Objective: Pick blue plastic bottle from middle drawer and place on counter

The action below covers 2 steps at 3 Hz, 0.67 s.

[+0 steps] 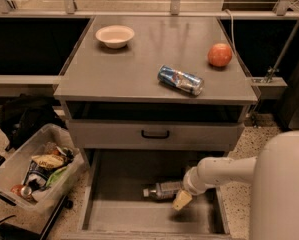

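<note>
The blue plastic bottle [161, 190] lies on its side on the floor of the open middle drawer [124, 216], white cap pointing left. My gripper [181, 199] is down inside the drawer at the bottle's right end, its pale fingers [182, 200] over and just in front of the bottle. My white arm reaches in from the right. The counter [134, 64] is the grey top of the cabinet above.
On the counter lie a shiny blue can [180, 79], a red apple [220, 54] and a white bowl [115, 35]. A shallower drawer front with a black handle [155, 134] is above the open drawer. A clear bin of clutter [36, 171] stands on the floor at left.
</note>
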Motion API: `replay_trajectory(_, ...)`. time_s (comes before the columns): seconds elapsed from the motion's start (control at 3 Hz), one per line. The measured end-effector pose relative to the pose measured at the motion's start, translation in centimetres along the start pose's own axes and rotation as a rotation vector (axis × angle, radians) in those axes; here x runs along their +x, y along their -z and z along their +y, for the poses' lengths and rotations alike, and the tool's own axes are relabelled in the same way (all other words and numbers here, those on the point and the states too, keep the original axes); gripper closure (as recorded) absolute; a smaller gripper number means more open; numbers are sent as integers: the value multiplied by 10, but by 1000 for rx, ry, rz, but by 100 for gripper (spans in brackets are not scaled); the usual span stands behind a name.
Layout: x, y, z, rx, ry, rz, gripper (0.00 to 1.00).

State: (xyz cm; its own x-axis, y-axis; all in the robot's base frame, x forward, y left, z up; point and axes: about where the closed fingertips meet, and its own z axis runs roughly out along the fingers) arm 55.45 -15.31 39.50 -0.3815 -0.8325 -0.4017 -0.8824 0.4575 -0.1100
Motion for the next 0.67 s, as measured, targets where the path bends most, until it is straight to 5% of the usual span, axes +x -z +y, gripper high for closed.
replay_trajectory(0.33, 44, -45, 13, -156, -38, -24, 0)
replay_trajectory(0.67, 30, -36, 49, -136, 11, -5, 0)
